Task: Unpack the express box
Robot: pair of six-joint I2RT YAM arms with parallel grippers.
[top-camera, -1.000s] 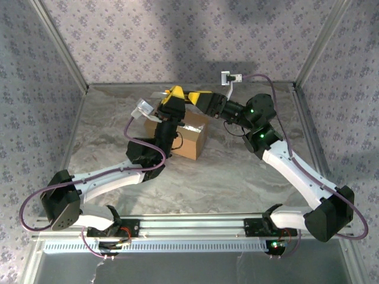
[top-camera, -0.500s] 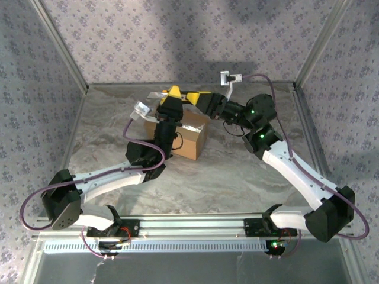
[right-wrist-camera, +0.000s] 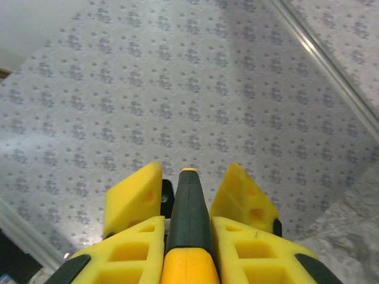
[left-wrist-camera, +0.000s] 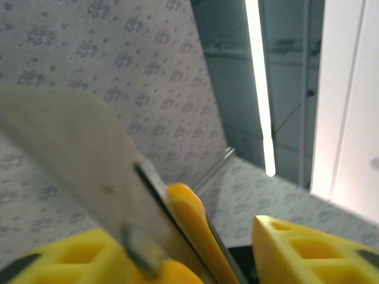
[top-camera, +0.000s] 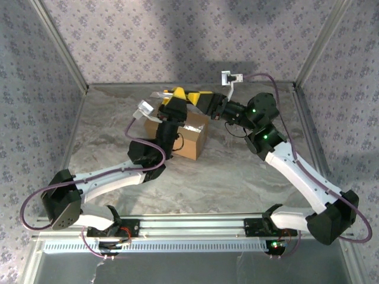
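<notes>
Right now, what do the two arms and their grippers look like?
Both the left arm and right arm have white links, black joint housings and purple cables. The right arm's joints carry green lights. The left gripper and right gripper have yellow, hollow-celled wedge fingers.

The express box (top-camera: 190,142) stands upright on the marbled table (top-camera: 237,177), out toward eleven o'clock from the middle. It's a small brown cardboard carton, plain front face showing, shiny clear tape glinting along its top, left side and far edge hidden.
</notes>
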